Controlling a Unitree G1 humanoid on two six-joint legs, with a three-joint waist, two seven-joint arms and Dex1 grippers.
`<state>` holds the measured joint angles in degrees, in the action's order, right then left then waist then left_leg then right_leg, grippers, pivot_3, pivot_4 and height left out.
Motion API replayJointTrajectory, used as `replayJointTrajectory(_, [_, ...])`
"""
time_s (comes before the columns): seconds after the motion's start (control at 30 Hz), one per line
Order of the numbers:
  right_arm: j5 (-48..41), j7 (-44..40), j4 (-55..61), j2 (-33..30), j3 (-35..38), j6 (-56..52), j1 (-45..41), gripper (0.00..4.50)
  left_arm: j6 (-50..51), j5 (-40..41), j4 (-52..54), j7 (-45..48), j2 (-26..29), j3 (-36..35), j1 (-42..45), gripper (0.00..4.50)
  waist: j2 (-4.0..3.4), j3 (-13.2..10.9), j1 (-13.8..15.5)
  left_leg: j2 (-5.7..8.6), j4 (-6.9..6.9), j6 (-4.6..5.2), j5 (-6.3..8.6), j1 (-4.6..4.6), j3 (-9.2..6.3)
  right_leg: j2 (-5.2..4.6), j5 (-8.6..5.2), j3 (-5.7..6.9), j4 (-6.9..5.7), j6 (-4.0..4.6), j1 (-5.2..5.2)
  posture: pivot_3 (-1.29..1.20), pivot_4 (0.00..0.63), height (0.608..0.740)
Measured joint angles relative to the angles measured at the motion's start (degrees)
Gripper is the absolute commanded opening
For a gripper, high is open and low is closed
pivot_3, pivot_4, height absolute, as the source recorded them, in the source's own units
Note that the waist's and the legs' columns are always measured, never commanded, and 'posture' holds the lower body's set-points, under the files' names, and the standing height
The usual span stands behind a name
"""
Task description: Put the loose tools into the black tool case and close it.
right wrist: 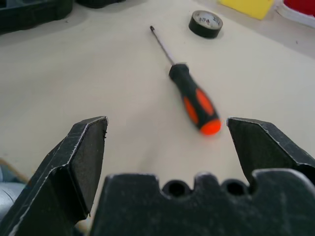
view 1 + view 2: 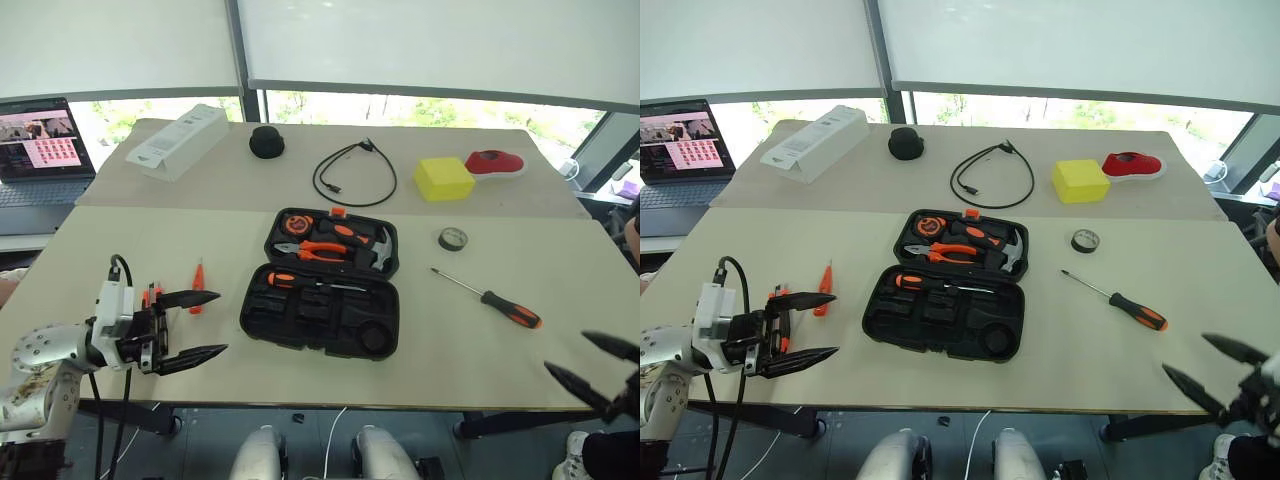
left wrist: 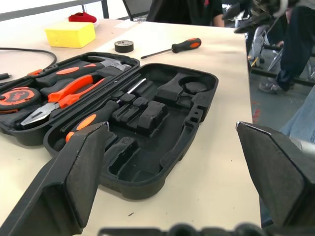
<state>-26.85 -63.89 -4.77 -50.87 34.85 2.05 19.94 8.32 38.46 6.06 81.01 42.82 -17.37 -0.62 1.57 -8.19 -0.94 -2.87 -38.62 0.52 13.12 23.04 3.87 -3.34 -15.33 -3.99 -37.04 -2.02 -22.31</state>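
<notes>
Open black tool case (image 2: 322, 325), one screwdriver (image 2: 300, 282) slotted inside.

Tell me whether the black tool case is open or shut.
Open. The black tool case lies flat with both halves spread, showing the pliers in the far half and one screwdriver in the near half.

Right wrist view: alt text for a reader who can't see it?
The open right claw points at an orange-black screwdriver lying on the beige table. A small dark tape roll sits beyond the screwdriver's tip.
</notes>
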Motion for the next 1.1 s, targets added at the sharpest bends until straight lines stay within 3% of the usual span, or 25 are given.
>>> replayJointTrajectory(0.13, [5.0,0.2,-5.0,-7.6,-11.5,-11.4,-12.9,4.50,2.2,1.7,4.4,-1.2,-0.6,1.9,2.3,4.45,0.01,0.0,0.2,0.05,0.01,0.01,0.00,0.12,0.07,-0.01,0.06,-0.02,0.02,-0.09,-0.08,0.00,0.150,0.740])
replayJointTrajectory(0.3, [12.4,0.3,-16.0,-8.1,-24.5,-16.5,-29.8,4.50,4.4,2.7,9.8,-3.0,-2.3,5.8,4.2,4.45,0.00,0.0,0.3,0.11,0.01,0.02,0.00,0.26,0.22,0.03,0.08,0.00,0.04,-0.18,-0.19,0.00,0.150,0.740])
replayJointTrajectory(0.4, [15.7,0.2,-22.2,-7.6,-29.2,-16.8,-36.7,3.84,5.2,3.4,11.6,-3.8,-2.3,6.3,3.9,4.50,-0.01,0.0,0.2,0.12,0.11,0.03,0.01,0.29,0.23,0.04,0.08,0.00,0.04,-0.18,-0.25,0.00,0.150,0.740])
replayJointTrajectory(0.67, [17.7,-3.8,-26.3,-7.1,-33.1,-16.9,-40.1,1.05,5.9,3.9,13.4,-4.6,-2.2,6.1,0.7,4.50,-0.01,0.0,0.2,0.13,0.22,0.03,0.01,0.26,0.26,0.02,0.08,0.00,0.07,-0.18,-0.25,0.00,0.150,0.740])
replayJointTrajectory(0.83, [15.3,-7.9,-23.5,-7.4,-31.4,-16.0,-40.1,0.99,5.9,4.0,13.4,-5.5,-2.0,4.8,-0.1,4.50,-0.08,-0.1,0.2,0.12,0.22,0.04,0.01,0.26,0.27,0.02,0.08,0.00,0.06,-0.19,-0.28,0.00,0.150,0.740])
replayJointTrajectory(0.97, [7.0,-13.0,-7.8,-7.6,-29.3,-21.7,-42.0,0.99,5.6,4.1,13.2,-6.2,-1.8,2.5,-2.3,4.50,-0.19,-0.1,-0.8,0.02,0.35,0.03,0.01,0.22,0.02,0.10,0.08,-0.06,0.02,-0.15,-0.37,0.00,0.150,0.740])
replayJointTrajectory(1.1, [0.2,-10.4,9.2,-3.4,-32.5,-34.5,-48.8,0.99,5.1,3.7,11.7,-6.6,-1.7,-0.2,-5.5,4.50,-0.09,-0.2,-1.3,-0.04,0.39,0.02,0.02,0.23,-0.10,0.13,0.05,0.01,-0.01,-0.08,-0.41,0.00,0.150,0.740])
